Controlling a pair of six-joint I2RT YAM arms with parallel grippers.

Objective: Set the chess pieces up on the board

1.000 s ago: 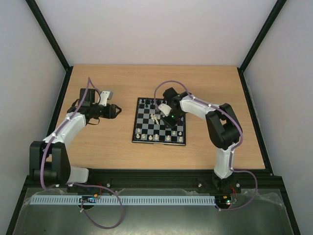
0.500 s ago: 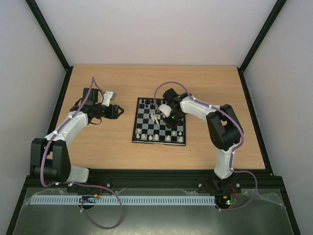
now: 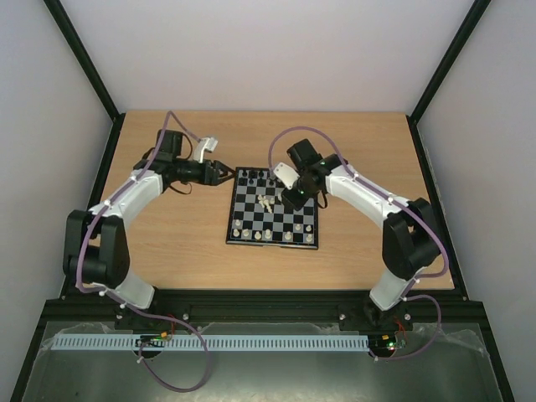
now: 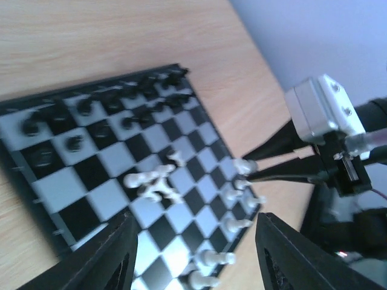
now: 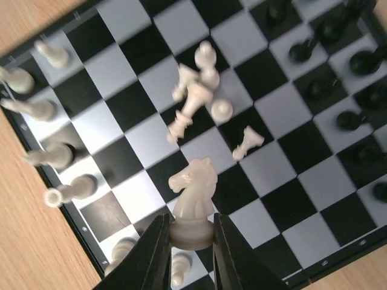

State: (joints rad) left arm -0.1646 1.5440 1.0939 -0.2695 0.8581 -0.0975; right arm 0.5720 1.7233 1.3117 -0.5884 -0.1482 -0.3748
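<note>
Right gripper (image 5: 190, 241) pinches a cream knight (image 5: 192, 181) above the board (image 3: 248, 219), judged due for the near-edge back rank; left gripper (image 3: 226, 173) spread, empty

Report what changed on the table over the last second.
The left end effector swung rightward across the table to the board's far-left corner, open. The right end effector edged slightly towards the board's far side; it grips a white knight. Board and toppled white pieces stayed put.
</note>
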